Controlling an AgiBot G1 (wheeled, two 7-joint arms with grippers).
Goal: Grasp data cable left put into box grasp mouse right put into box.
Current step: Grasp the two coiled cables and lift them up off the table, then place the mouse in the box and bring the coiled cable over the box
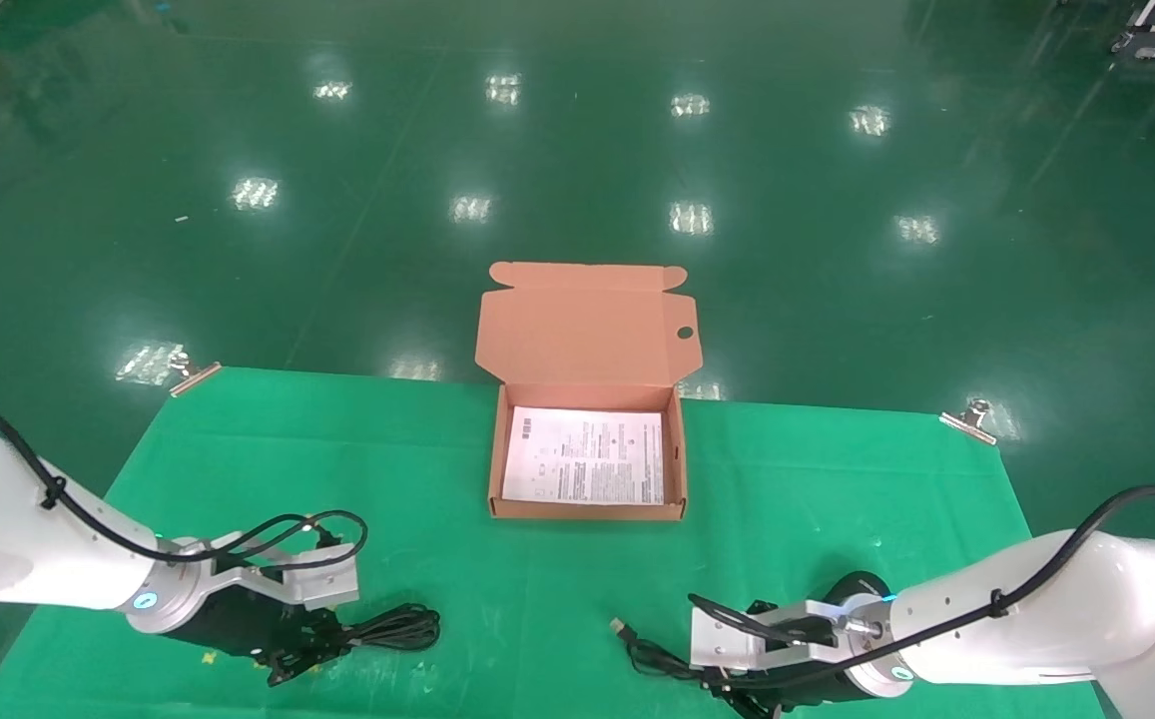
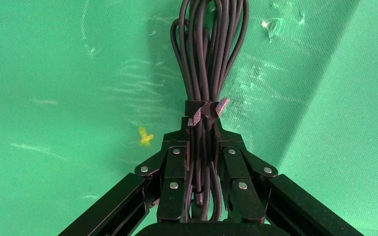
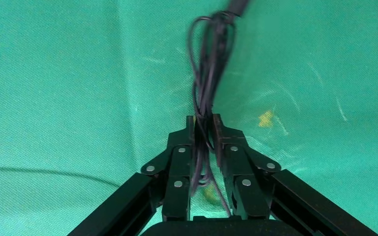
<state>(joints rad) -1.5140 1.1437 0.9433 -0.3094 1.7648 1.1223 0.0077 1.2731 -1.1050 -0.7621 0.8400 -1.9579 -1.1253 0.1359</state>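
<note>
both grasps look made: the left pincer clamps the data cable low on the worktop, the right pincer pinches the mouse cord, so next each must lift toward the open box behind.

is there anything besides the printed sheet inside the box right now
No. In the head view the box holds only the white printed sheet; the data cable lies on the green cloth at the left gripper.
</note>
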